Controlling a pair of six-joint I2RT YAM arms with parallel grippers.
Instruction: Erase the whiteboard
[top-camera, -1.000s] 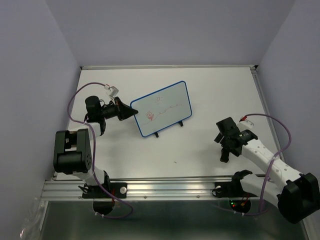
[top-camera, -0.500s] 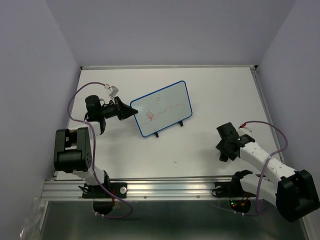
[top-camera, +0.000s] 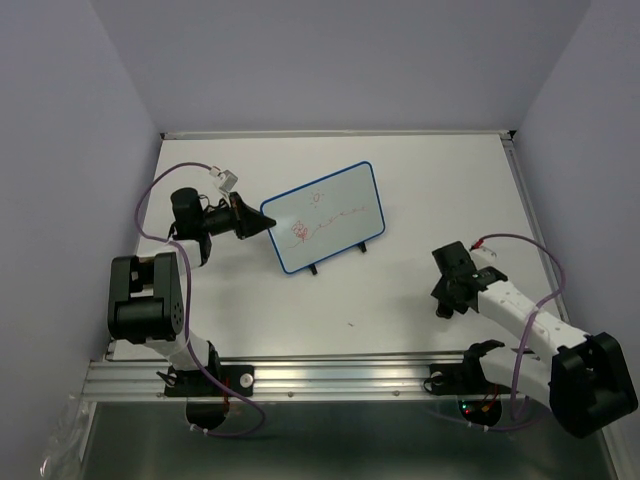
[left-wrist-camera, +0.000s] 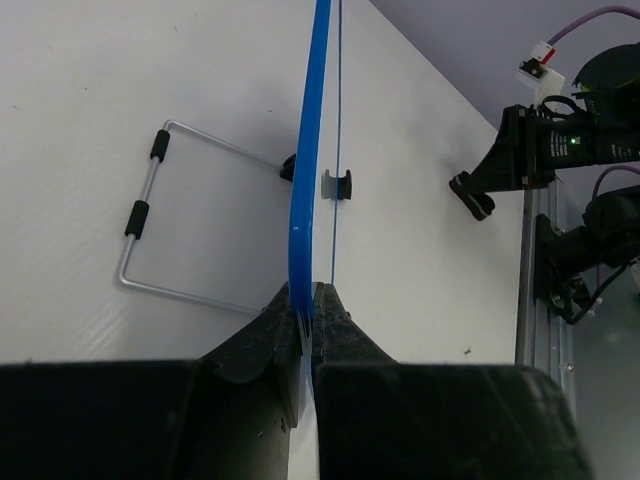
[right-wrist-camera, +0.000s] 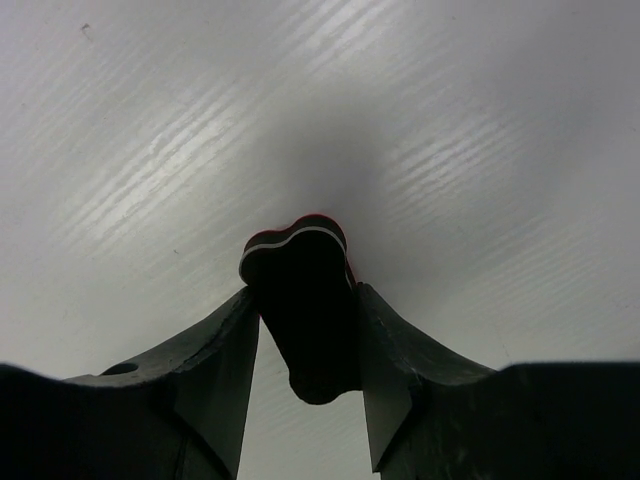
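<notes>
A white table (top-camera: 420, 190) stands between lilac walls (top-camera: 300, 60), metal rail (top-camera: 330, 372) along its near edge.

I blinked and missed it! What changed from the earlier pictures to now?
The right hand closed its fingers around the eraser as its arm settled lower. The left hand kept pinching the board by its edge, and the board stayed put, with the red scribbles not yet wiped.

Bright, even light overhead; the right gripper (right-wrist-camera: 305, 300) looms dark and blurred close up.
</notes>
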